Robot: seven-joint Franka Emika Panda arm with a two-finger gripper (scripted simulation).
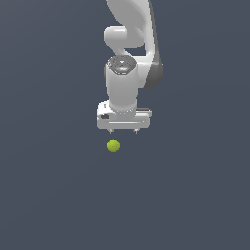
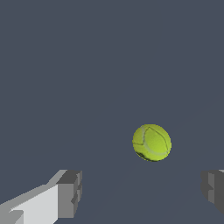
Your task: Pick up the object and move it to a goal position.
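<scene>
A small yellow-green ball lies on the dark grey floor, just in front of the white arm's hand in the exterior view. It also shows in the wrist view, with faint seam lines on it. My gripper hangs above and just behind the ball, a little toward the exterior view's right of it. The jaws stand wide apart and hold nothing. In the wrist view the gripper shows one grey fingertip and the other at the frame's edge, with the ball beyond the gap between them and not touching either.
A plain dark grey floor fills both views. The white arm rises behind the gripper to the top of the exterior view.
</scene>
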